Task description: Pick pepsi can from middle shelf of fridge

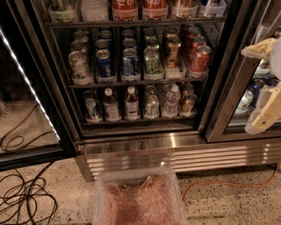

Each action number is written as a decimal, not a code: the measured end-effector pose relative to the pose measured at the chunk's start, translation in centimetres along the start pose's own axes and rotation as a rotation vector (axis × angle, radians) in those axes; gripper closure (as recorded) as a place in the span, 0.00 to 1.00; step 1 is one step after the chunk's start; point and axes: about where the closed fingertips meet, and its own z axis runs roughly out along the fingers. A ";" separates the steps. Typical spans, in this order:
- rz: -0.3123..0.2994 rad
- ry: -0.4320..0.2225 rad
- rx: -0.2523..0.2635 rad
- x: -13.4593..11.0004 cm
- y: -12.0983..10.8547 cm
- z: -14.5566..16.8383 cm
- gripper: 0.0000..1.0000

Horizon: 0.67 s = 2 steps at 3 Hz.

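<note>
The fridge [175,151] stands open in front of me. Its middle shelf [131,82] holds rows of soda cans in clear trays. The pepsi can [130,63], blue with a silver top, stands at the front of the third row from the left. A darker blue can [105,64] is to its left and a green-silver can [152,61] to its right. My gripper [262,83] is at the far right, in front of the closed right glass door, well away from the cans. Its cream fingers [264,115] are spread apart and hold nothing.
The shelf below holds small bottles [131,103], the shelf above red cola bottles [125,9]. Red cans [200,58] stand at the right end of the middle shelf. A clear bin [138,197] sits on the floor. Black cables [26,193] and an orange cord [228,184] lie nearby.
</note>
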 end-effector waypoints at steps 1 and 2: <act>-0.051 -0.069 0.001 -1.4 0.4 -0.5 0.00; -0.051 -0.070 0.001 -1.4 0.4 -0.5 0.00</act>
